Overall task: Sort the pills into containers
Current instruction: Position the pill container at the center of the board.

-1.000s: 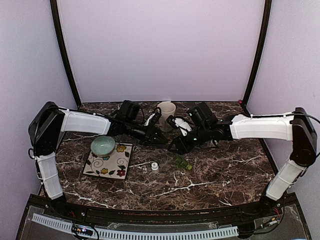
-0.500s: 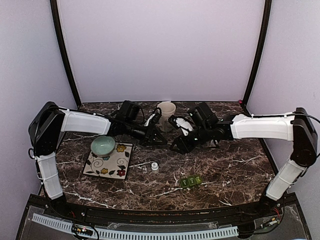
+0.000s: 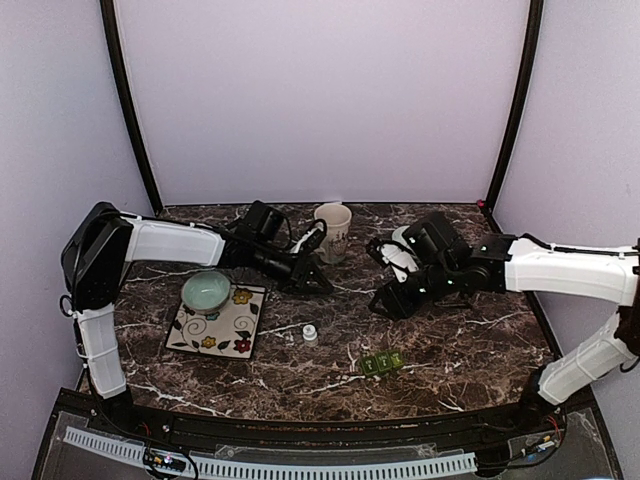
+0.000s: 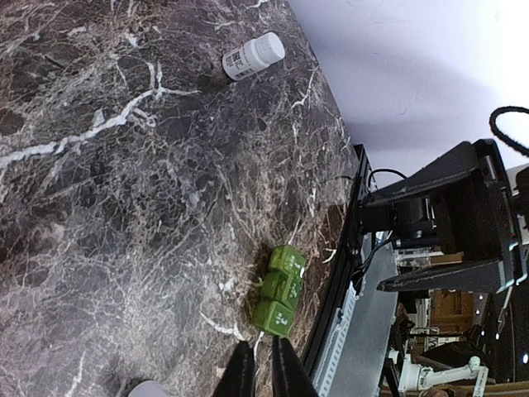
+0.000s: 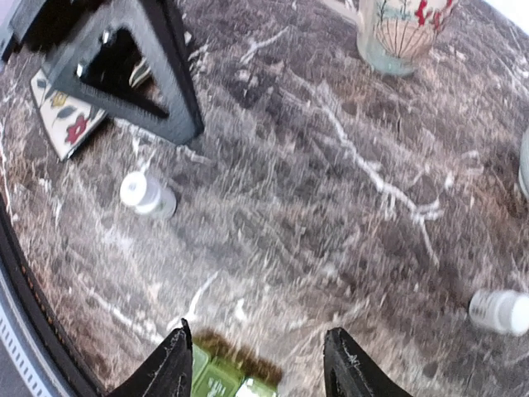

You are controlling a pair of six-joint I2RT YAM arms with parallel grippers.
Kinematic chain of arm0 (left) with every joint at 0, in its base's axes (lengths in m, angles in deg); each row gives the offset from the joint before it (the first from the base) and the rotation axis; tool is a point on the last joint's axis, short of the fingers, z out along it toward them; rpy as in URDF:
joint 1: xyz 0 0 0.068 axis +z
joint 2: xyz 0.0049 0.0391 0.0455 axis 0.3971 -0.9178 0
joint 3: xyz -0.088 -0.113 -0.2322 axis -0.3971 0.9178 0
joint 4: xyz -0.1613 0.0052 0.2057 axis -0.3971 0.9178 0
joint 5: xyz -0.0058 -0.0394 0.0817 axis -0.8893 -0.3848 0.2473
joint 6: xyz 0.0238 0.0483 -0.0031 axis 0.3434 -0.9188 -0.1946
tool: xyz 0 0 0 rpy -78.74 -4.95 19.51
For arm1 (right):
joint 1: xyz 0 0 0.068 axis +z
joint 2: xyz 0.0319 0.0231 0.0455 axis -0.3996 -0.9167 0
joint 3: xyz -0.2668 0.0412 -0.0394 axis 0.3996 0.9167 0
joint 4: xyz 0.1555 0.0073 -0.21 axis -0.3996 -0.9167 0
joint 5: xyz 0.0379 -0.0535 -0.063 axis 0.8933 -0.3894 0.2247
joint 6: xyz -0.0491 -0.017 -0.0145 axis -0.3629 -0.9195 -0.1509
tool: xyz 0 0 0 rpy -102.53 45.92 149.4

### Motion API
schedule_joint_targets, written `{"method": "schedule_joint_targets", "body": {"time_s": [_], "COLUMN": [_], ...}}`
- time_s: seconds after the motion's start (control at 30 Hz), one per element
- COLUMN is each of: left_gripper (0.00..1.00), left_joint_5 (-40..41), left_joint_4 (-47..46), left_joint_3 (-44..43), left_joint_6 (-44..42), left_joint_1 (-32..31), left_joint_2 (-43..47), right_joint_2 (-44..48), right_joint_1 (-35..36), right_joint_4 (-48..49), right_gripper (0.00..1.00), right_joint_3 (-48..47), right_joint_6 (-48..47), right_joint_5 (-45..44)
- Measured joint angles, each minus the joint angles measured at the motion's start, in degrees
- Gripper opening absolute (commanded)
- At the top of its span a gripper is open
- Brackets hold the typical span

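The green pill box [image 3: 382, 364], a strip of three joined lidded compartments, lies flat on the marble table near its front edge. It also shows in the left wrist view [image 4: 279, 289] and at the bottom of the right wrist view [image 5: 221, 379]. My right gripper [image 3: 386, 302] is open and empty, above and behind the box; in the right wrist view [image 5: 260, 368] the box sits between its fingertips, further down. My left gripper [image 3: 312, 280] is shut and empty near the mug; in the left wrist view [image 4: 263, 374] the box lies just beyond its tips. No loose pills show.
A small white bottle [image 3: 310, 334] stands mid-table, also in the right wrist view [image 5: 147, 194]. Another white bottle [image 5: 500, 312] stands upright, also in the left wrist view [image 4: 253, 56]. A cream mug [image 3: 333, 231] stands at the back. A floral plate [image 3: 215, 322] and a teal bowl [image 3: 206, 290] sit at left.
The pill box has moved from under my right gripper to the table's front edge and now lies still. My right gripper has drawn away to the right. The left arm barely moved.
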Motion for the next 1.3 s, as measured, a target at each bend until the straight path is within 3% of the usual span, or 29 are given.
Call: {"method": "schedule_joint_targets", "body": {"time_s": [0.17,0.37,0.7,1.3], "left_gripper": [0.25,0.29,0.31,0.35], "left_joint_5": [-0.3,-0.3,0.1,1.0], "left_joint_4": [3.7,6.3,8.0,7.0], "left_joint_3": [-2.0,-2.6,-2.6,0.6], "left_joint_6": [-3.8,-6.1,-7.3,-7.7], "left_joint_1": [-0.3,-0.9,-1.3,0.0], "left_joint_2": [-0.1,-0.1,-0.1,1.4], "right_joint_2": [7.0,10.5,0.0,-10.0], "right_joint_1": [3.5,8.2,13.8,15.6], "right_joint_4": [-4.9,-8.0,-9.6,-15.4], "right_gripper": [0.59,0.61,0.64,0.75], "right_joint_3": [4.4,6.1,6.0,0.4], "right_joint_6": [1.5,2.1,2.3,-1.9], "right_joint_5": [-1.7,-3.3,-5.6,-9.1]}}
